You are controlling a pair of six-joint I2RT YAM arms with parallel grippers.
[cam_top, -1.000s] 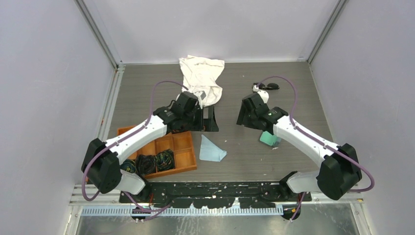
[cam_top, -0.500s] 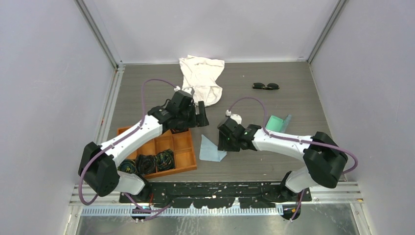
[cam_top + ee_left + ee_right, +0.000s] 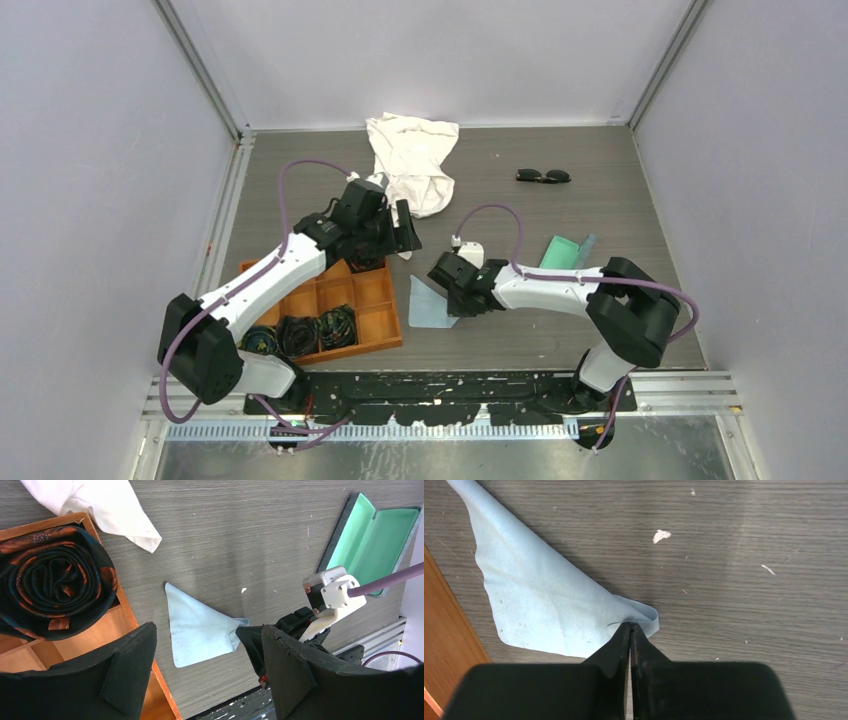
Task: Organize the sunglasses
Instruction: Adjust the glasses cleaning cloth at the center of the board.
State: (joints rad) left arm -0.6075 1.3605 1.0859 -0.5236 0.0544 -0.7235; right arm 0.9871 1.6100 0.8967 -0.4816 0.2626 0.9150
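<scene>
Pinching one curled corner of the light blue cloth (image 3: 539,600), the right gripper (image 3: 630,626) has its two fingers pressed together, with the fabric's folded edge caught at their tips. The rest of the cloth spreads flat on the grey table (image 3: 600,200), out ahead of these jaws and to their left, towards the edge of the wooden tray (image 3: 372,290). A few pale crumbs lie on the table ahead of the fingertips.

The left gripper (image 3: 207,627) hangs above the table with its jaws spread wide and nothing between them. In its wrist view, the blue cloth shows through the gap between the two fingers. A rolled dark bundle with orange pattern (image 3: 50,585) sits in the tray to the left of the jaws. A corner of the white cloth (image 3: 115,510) lies ahead of them.

The sunglasses (image 3: 543,176) lie on the table near its far right part, well apart from both sets of jaws and touched by neither. The glasses case (image 3: 563,251) lies open with its mint lining up, between the sunglasses and the right arm, off to the side of the right jaws.
</scene>
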